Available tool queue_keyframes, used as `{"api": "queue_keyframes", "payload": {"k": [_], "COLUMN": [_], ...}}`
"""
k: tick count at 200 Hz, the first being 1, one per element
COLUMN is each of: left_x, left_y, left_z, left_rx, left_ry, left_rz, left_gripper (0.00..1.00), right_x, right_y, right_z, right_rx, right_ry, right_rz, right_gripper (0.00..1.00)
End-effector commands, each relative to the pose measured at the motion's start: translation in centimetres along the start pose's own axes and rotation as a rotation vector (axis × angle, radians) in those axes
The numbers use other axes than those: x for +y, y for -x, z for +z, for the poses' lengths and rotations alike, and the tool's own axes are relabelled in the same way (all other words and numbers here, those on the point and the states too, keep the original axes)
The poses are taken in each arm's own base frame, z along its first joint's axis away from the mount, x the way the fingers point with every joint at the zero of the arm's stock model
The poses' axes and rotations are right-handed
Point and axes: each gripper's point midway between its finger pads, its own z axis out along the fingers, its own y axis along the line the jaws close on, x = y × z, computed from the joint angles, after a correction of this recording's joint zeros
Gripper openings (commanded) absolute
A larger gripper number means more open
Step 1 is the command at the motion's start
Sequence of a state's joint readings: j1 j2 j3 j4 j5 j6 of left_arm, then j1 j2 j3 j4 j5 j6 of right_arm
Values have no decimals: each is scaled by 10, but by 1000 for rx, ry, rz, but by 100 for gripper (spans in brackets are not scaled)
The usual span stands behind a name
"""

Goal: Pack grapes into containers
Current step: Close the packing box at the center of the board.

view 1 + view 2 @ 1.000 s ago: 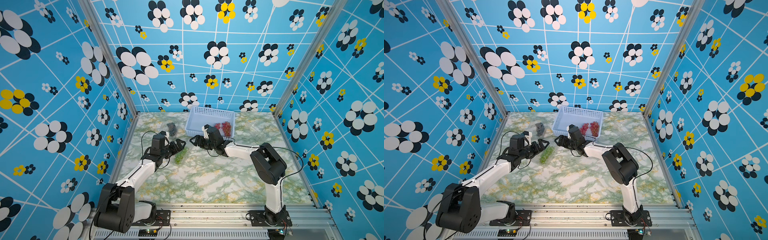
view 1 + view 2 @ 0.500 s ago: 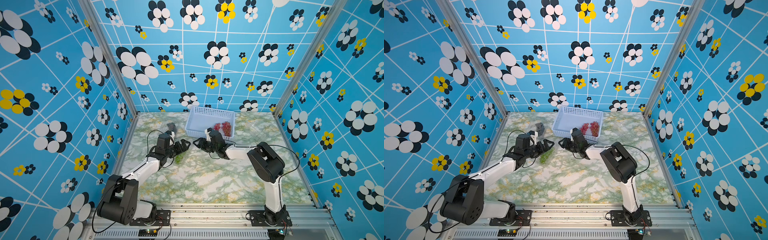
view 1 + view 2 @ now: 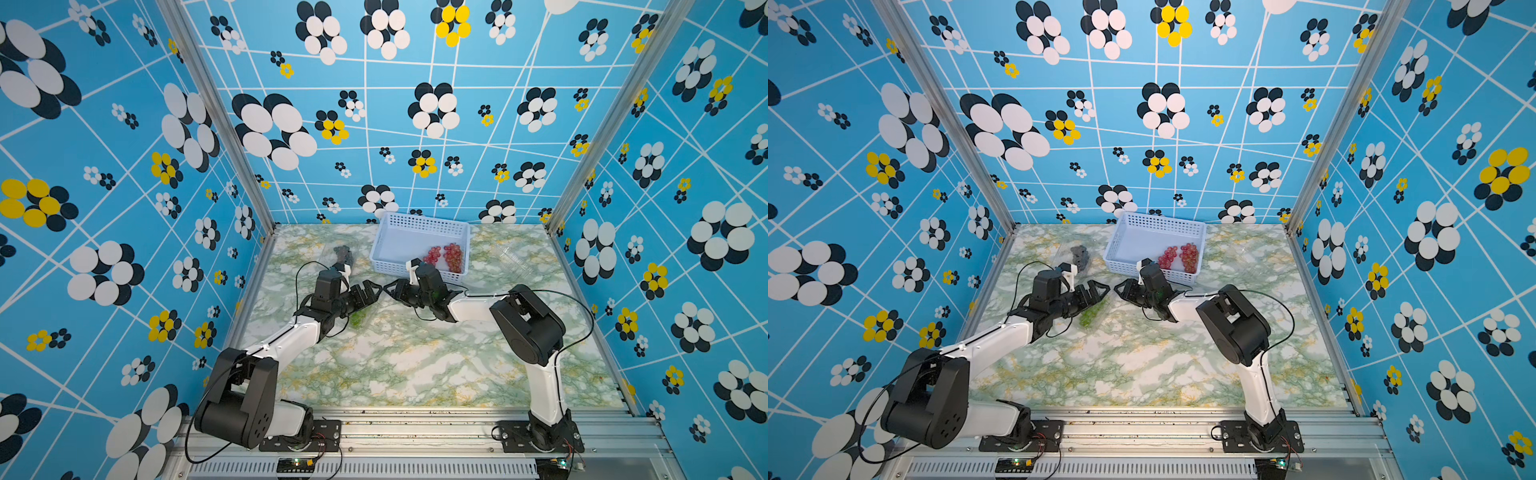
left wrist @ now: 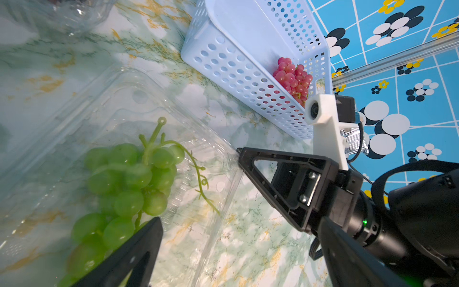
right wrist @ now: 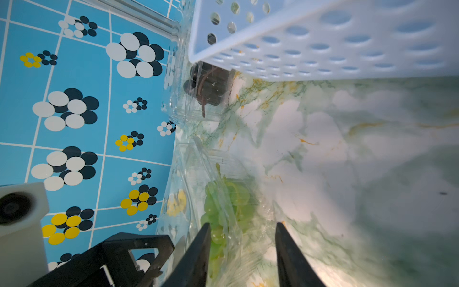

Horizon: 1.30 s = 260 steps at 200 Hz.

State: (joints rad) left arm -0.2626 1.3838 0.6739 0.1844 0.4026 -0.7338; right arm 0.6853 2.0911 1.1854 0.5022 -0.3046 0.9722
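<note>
Grapes, the green bunch, lay inside a clear container toward the worktop's left edge, left claw spread wide and empty over them, right claw partly parted astride the container's corner, and two red bunches sat in the basket.

Reads as a robotics lab test cell, not a home or shop. Boxed in on three sides by bright blue printed wall panels with white grid lines and black, white and yellow flower dots, held in silver aluminium corner posts. Inside, a green-and-white marble-patterned desk, edged in front by a slotted aluminium rail. Bolted there on black base plates, two white-and-black robot arms, left and right. Below the rail, a bare small circuit board with a lit green lamp; on one wrist, a white printed camera bracket.
</note>
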Motion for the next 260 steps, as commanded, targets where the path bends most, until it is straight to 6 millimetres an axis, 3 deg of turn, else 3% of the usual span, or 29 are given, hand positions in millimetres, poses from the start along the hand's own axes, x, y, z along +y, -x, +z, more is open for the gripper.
{"api": "queue_keyframes", "payload": {"k": [1,114,260], "left_x": [5,10,17], "left_y": [-9,-13,-18], "left_z": [-1,-5,-3], "left_rx": [9,10,18], "left_ry": [14,25,38], "left_rz": [-6,-5,-4], "left_gripper": [99,100,99], "right_x": [-5,-6,-24], "right_y": [-7,-21,-42], "right_z": [5,10,10], "right_rx": [13,31,55], "right_ry": [1,3,-31], "right_rz": [10,13,25], "right_gripper": [40,26,11]}}
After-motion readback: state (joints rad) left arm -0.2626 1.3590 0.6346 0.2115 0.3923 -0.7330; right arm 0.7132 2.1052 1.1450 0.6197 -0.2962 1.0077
